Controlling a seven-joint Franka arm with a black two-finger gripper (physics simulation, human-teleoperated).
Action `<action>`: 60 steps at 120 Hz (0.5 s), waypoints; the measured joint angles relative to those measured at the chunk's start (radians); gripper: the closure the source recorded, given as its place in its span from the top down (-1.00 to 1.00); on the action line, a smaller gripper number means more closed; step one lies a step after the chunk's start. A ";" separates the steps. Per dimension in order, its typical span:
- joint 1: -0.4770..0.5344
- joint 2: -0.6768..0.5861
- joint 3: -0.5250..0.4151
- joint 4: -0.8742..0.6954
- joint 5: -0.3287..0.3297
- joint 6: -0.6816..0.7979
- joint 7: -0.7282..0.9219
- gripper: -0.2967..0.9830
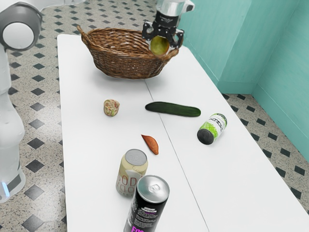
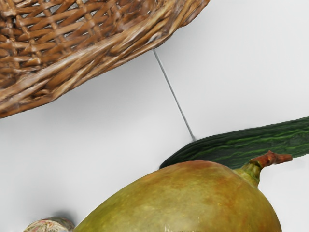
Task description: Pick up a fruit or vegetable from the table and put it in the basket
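Fingers (image 1: 163,41): black, a pair, raised above the white counter (image 1: 94,164), closed on a mango.
Mango (image 1: 159,47): one, green-yellow, with a reddish-brown stem; clasped between the fingers, off the counter.
Basket (image 1: 126,61): one, brown wicker, two handles; on the counter, near the fingers. In the exterior view the mango overlaps its right-hand end; in the wrist view a stretch of white counter lies between its rim and the mango.
Cucumber (image 1: 173,108): one, dark green, lying lower than the fingers, on the counter; partly behind the mango in the wrist view.
Mottled lump (image 1: 111,108): one, pale, lower than the fingers and toward the exterior view's left.
Green-and-white can (image 1: 212,129): one, on its side, toward the exterior view's right from the fingers.
Orange-brown piece (image 1: 150,144): one, tapered, farther from the fingers than the cucumber.
Cream can (image 1: 131,173) and black can (image 1: 147,205): upright, well apart from the fingers, near each other.
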 joint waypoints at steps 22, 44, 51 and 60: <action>0.283 0.025 0.001 0.024 0.035 -0.094 0.007 0.10; 0.566 0.075 -0.001 0.029 0.049 -0.071 0.037 0.09; 0.638 0.085 -0.003 0.029 0.051 -0.034 0.049 0.10; 0.684 0.099 -0.016 0.029 0.051 0.017 0.065 0.09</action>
